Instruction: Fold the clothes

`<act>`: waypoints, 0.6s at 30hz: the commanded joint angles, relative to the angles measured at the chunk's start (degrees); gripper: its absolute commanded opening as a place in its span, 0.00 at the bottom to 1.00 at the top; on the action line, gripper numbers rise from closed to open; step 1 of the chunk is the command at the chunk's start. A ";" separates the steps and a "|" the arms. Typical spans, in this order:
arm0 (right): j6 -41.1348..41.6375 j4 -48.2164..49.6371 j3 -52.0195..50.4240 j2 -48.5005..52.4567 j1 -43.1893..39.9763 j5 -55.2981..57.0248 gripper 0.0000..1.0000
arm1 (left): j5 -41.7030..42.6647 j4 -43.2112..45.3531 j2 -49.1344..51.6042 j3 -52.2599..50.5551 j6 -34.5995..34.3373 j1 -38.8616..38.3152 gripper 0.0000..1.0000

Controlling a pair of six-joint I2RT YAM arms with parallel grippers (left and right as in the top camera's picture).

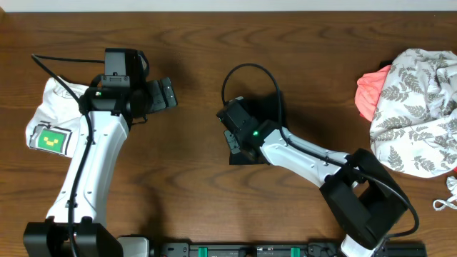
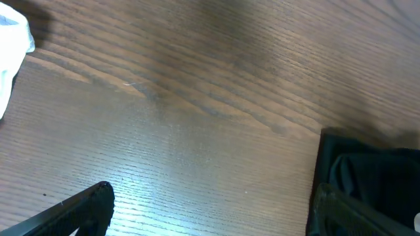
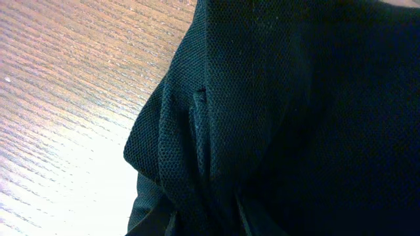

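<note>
A black mesh garment point(image 3: 275, 98) fills the right wrist view, lying on the wooden table with its fabric bunched into folds at the bottom of the frame, where my right gripper point(image 3: 223, 226) is about to pinch it. In the overhead view only a dark edge of the garment point(image 1: 241, 158) shows under my right gripper point(image 1: 233, 137) at the table's middle. My left gripper point(image 1: 167, 93) is open and empty, apart to the left. In the left wrist view its fingers point(image 2: 210, 203) straddle bare table, with the black garment point(image 2: 374, 170) by the right finger.
A white garment point(image 1: 50, 107) with a green patch lies at the left, under the left arm; its edge shows in the left wrist view point(image 2: 10, 46). A pile of leaf-print and coral clothes point(image 1: 414, 107) sits at the far right, with a white cord point(image 1: 448, 196) below it.
</note>
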 commanded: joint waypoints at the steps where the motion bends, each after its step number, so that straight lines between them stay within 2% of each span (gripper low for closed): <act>1: -0.52 -0.07 2.21 -0.57 0.72 -0.61 0.26 | 0.59 -0.02 -1.01 0.79 -0.50 0.24 0.98; 5: -2.64 -1.05 4.28 -2.36 0.72 -0.61 0.36 | 0.59 -0.04 -1.01 0.79 -0.48 0.24 0.97; 18: -2.95 -3.26 5.18 -2.51 0.66 -0.63 0.34 | 0.59 -0.46 -1.01 0.79 -0.28 0.24 0.97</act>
